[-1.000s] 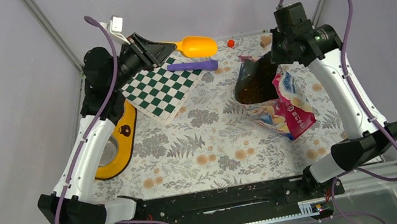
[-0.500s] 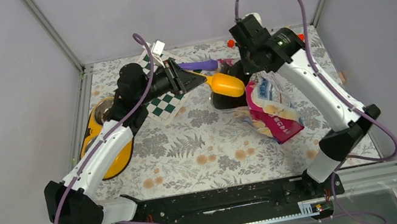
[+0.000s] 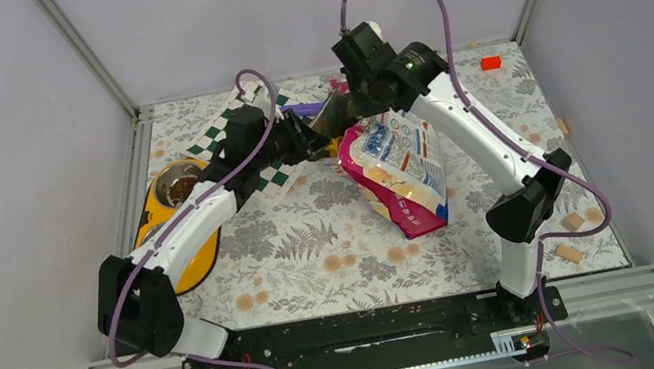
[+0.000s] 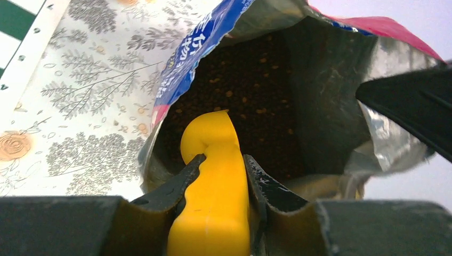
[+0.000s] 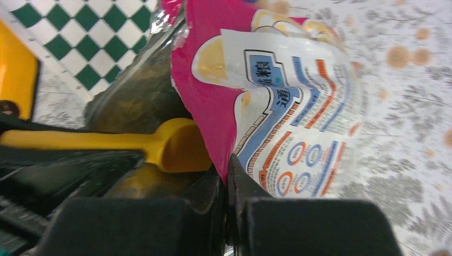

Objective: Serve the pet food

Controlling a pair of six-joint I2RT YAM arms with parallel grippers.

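While the right gripper [image 5: 226, 165] pinches tight on the bag [image 3: 397, 172] rim, the left gripper [image 4: 221, 162] clamps the scoop [image 4: 210, 138], whose bowl sits inside the bag mouth over the kibble [image 4: 250, 96]. Foil wall crowds its right side. The checkerboard [image 3: 215, 135] and feeder [image 3: 191, 269] lie under the left arm; a red block [image 3: 490, 62] sits well apart.

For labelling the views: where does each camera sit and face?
Top external: above and behind, looking down on the floral table; left arm and right arm show.
Left wrist: looks past the left gripper into the glossy pink-and-blue bag.
Right wrist: looks past the right gripper along that bag.
Both wrist views share the orange plastic scoop.
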